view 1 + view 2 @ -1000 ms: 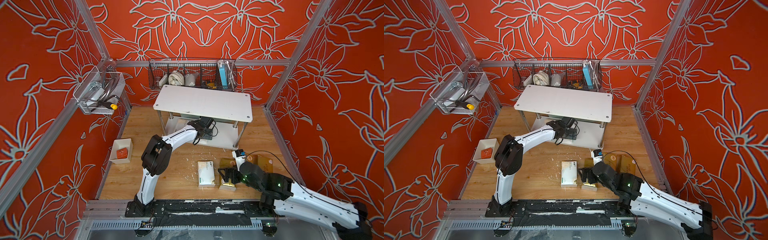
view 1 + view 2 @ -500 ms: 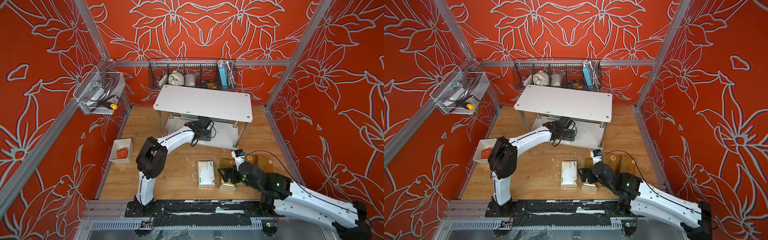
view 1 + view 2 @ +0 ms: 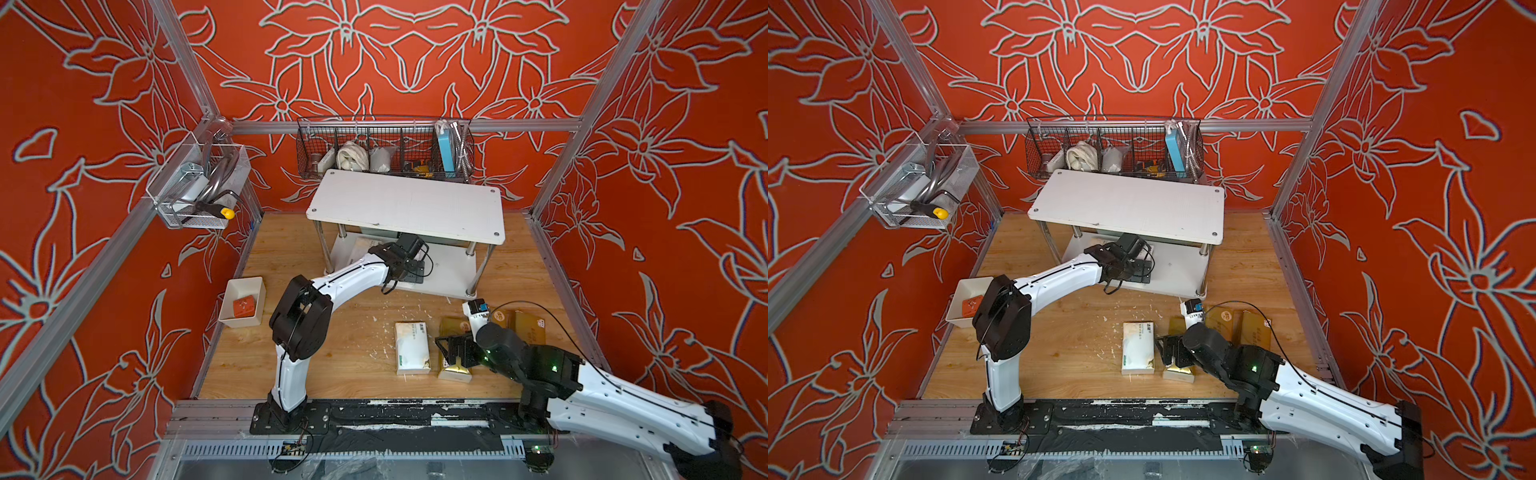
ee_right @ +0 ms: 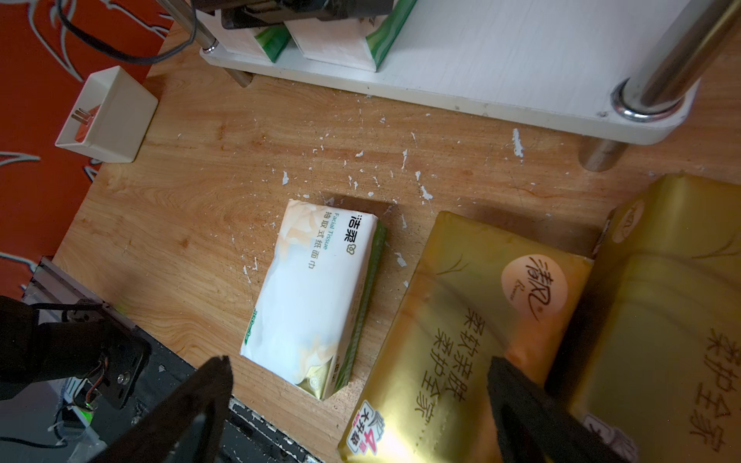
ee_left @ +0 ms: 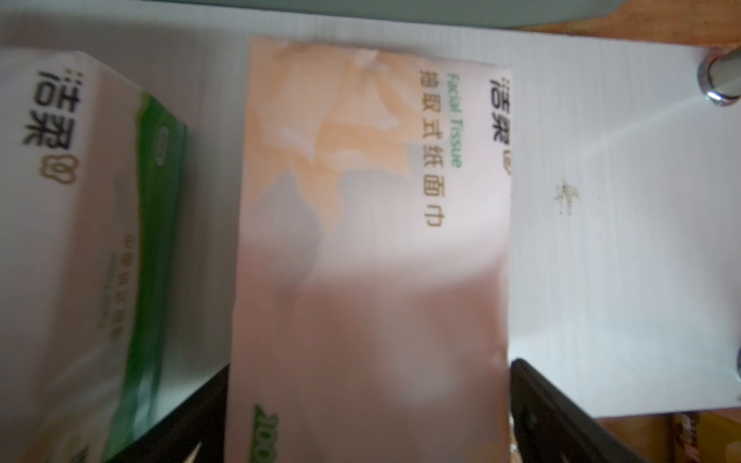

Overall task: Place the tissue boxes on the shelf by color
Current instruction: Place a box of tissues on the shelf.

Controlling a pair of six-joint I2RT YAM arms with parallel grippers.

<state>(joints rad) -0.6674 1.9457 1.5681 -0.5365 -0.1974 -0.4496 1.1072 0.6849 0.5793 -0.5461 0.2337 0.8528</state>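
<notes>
White tissue pack (image 5: 361, 200) inside wide-spread left gripper (image 5: 371, 364); right gripper (image 4: 361, 360) spread above gold pack (image 4: 481, 300)

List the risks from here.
The left end effector stands open around a white pack on the shelf's lower tier; backing out may drag it or knock the neighbouring white pack.
Lifting early may strike the shelf's top board.
The right end effector hangs open over a gold pack close beside another gold pack; a finger may snag that one.
</notes>
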